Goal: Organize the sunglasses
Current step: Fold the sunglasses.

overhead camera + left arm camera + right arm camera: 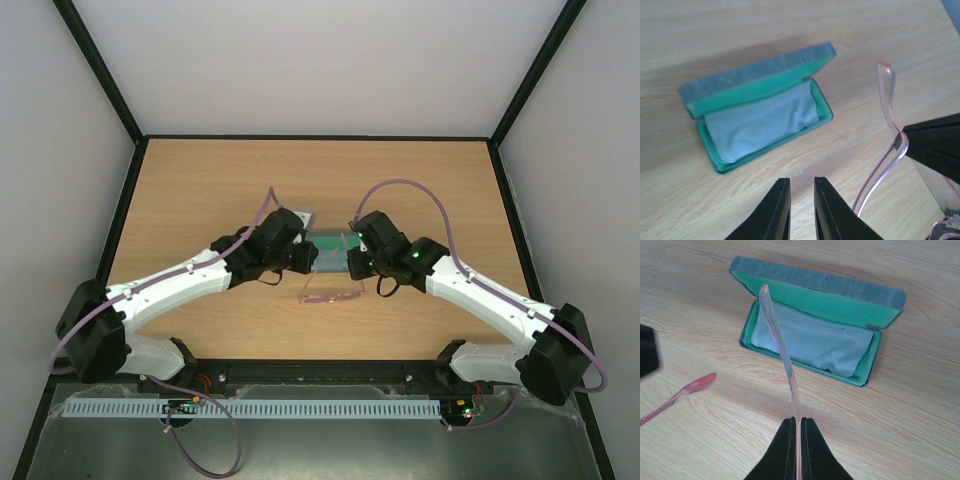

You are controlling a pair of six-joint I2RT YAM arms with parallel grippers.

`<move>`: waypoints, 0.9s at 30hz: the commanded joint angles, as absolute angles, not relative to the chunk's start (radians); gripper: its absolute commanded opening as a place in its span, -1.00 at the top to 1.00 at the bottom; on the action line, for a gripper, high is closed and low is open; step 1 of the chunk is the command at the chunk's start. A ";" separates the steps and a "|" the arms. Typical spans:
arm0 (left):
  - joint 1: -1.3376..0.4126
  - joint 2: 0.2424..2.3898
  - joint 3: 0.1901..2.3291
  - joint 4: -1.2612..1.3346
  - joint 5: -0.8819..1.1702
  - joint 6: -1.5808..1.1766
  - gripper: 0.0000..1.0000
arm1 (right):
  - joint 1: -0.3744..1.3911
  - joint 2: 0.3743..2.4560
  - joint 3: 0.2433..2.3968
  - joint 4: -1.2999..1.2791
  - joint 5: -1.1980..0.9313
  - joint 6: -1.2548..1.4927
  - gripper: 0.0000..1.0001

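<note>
The sunglasses [335, 291] have a thin pink frame and lie just in front of the open blue-grey case [330, 243]. My right gripper [799, 421] is shut on one pink temple arm [782, 350], which curves up over the case [815, 280]. The other temple tip [690, 387] points toward the case, low over the wood. My left gripper [801, 181] has its jaws slightly apart and empty, just in front of the case [760, 75]. The held temple [887, 95] shows at its right. The two grippers [308, 258] [352, 264] face each other across the case.
A light blue cloth [760, 125] lies inside the case's green lining, also seen in the right wrist view [810, 342]. The case lid stands open at the far side. Black frame edges [125, 200] bound the wooden table [200, 180].
</note>
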State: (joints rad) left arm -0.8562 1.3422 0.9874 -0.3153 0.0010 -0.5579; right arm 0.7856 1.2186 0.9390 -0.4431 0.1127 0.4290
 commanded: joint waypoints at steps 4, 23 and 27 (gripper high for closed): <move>-0.885 1.415 0.978 -0.244 0.194 -0.479 0.67 | 0.791 1.185 0.929 -0.474 0.078 0.422 0.97; -0.994 1.377 0.925 -0.129 0.349 -0.495 0.66 | 0.791 1.186 0.929 -0.469 0.111 0.431 0.97; -0.978 1.293 0.945 -0.183 0.289 -0.496 0.59 | 0.790 1.181 0.923 -0.471 0.129 0.433 0.97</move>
